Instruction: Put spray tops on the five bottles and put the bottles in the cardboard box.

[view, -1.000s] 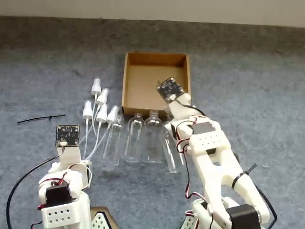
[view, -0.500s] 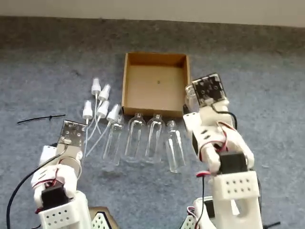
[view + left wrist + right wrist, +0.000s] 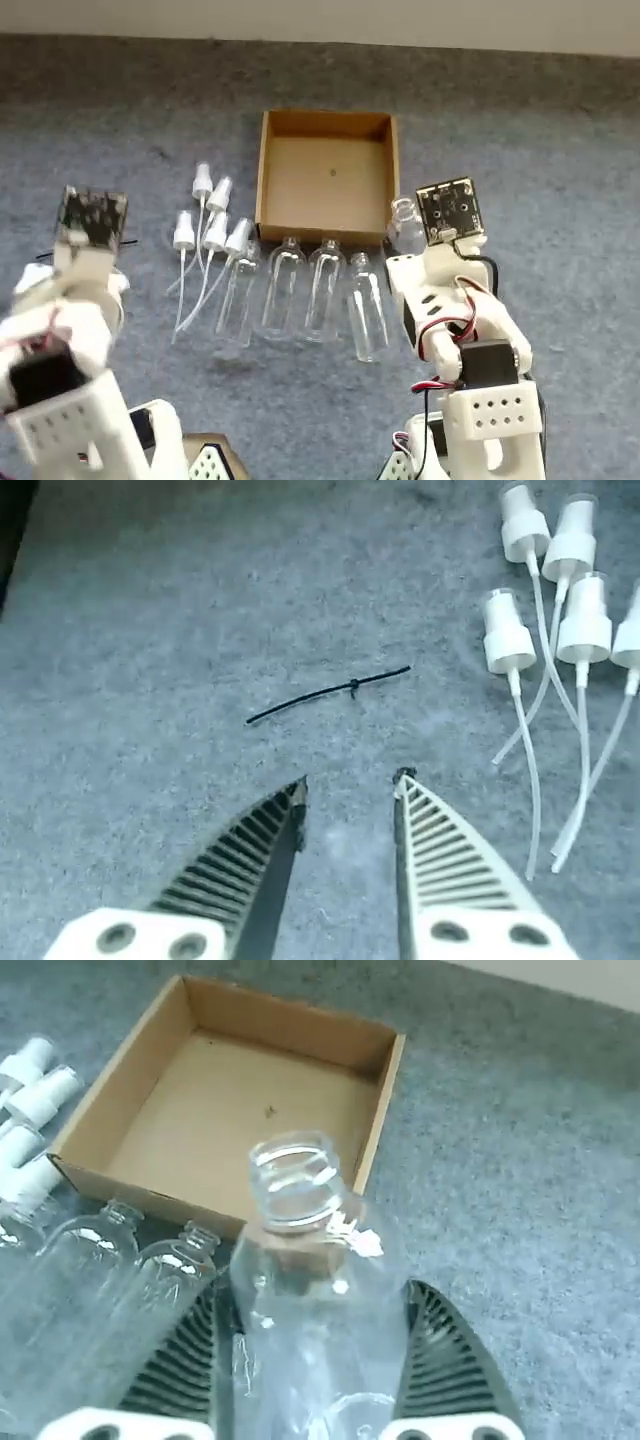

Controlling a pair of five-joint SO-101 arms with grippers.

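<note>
My right gripper (image 3: 312, 1295) is shut on a clear, uncapped bottle (image 3: 310, 1250), held upright. It hangs just off the right front corner of the open cardboard box (image 3: 250, 1100). In the high view the bottle's mouth (image 3: 403, 212) shows beside the box (image 3: 300, 190). Several more clear bottles (image 3: 282, 285) lie side by side in front of the box. Several white spray tops (image 3: 213, 232) with long tubes lie to the box's left. My left gripper (image 3: 350, 780) is open over bare carpet, left of the spray tops (image 3: 510, 640).
A black cable tie (image 3: 330, 692) lies on the grey carpet just ahead of the left gripper. The left arm (image 3: 70, 320) stands at the near left and the right arm (image 3: 455, 310) at the near right. Open carpet surrounds the box.
The right arm has closed its gripper on the bottle just outside the box's right wall. The left arm has swung left, away from the spray tubes, towards the cable tie.
</note>
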